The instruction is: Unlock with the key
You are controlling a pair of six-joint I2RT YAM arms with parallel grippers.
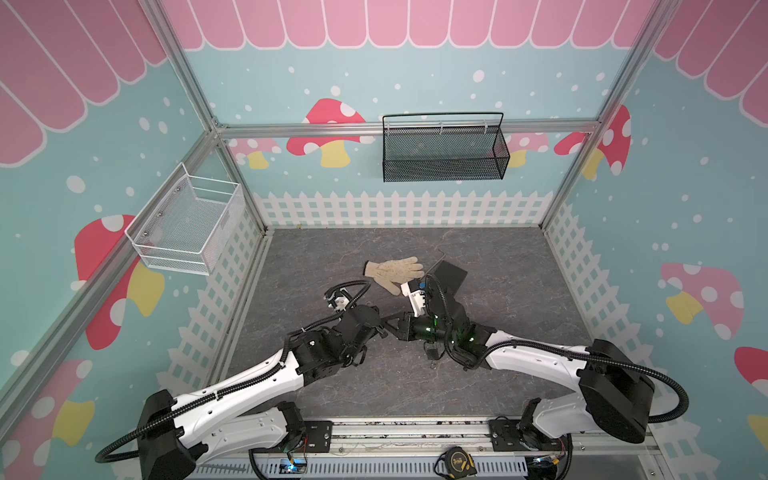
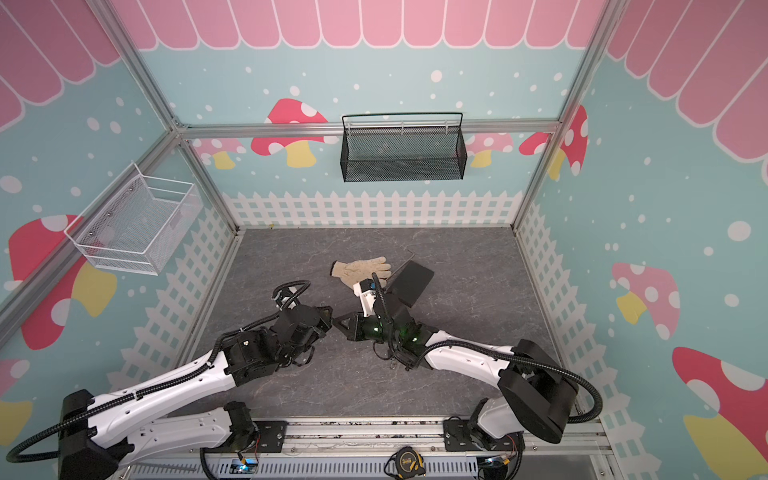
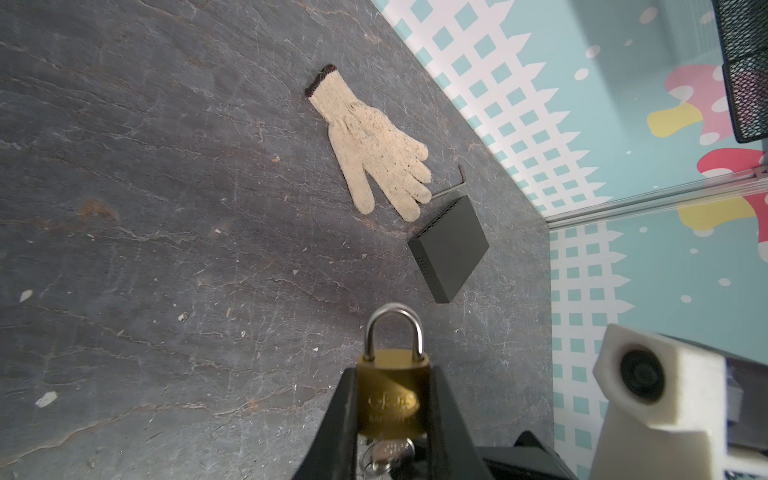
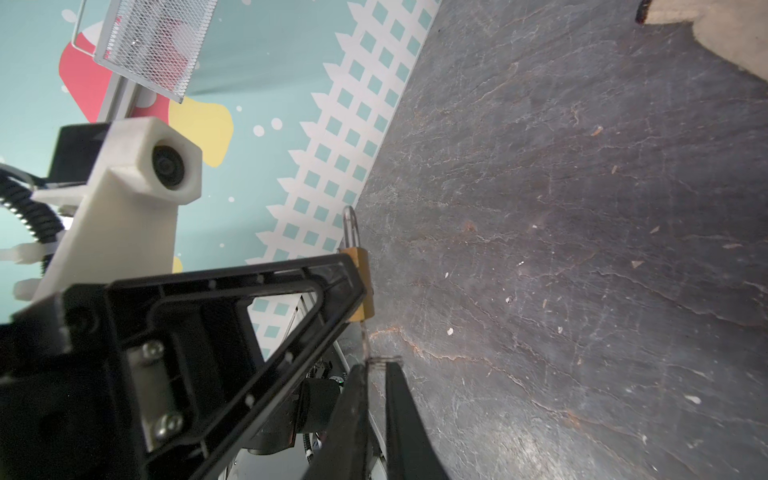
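A brass padlock (image 3: 392, 399) with a steel shackle hangs above the table, and my left gripper (image 3: 392, 372) is shut on its body. The same padlock (image 4: 363, 270) appears edge-on in the right wrist view, beside one finger (image 4: 270, 291) of the left gripper. A silver key (image 3: 390, 451) with a ring sits in the bottom of the lock. My right gripper (image 4: 377, 365) meets the lock from the opposite side, its tips closing on the head of the key (image 4: 365, 340). In both top views the two grippers touch tip to tip at mid-table (image 1: 386, 323) (image 2: 333, 321), which hides the lock and key there.
A beige knit glove (image 1: 395, 272), a flat black box (image 1: 449, 276) and a small hex key (image 3: 459, 183) lie just behind the grippers. A white mesh basket (image 1: 187, 224) hangs on the left wall and a black one (image 1: 444, 147) on the back wall. A tape measure (image 1: 457, 461) sits on the front rail.
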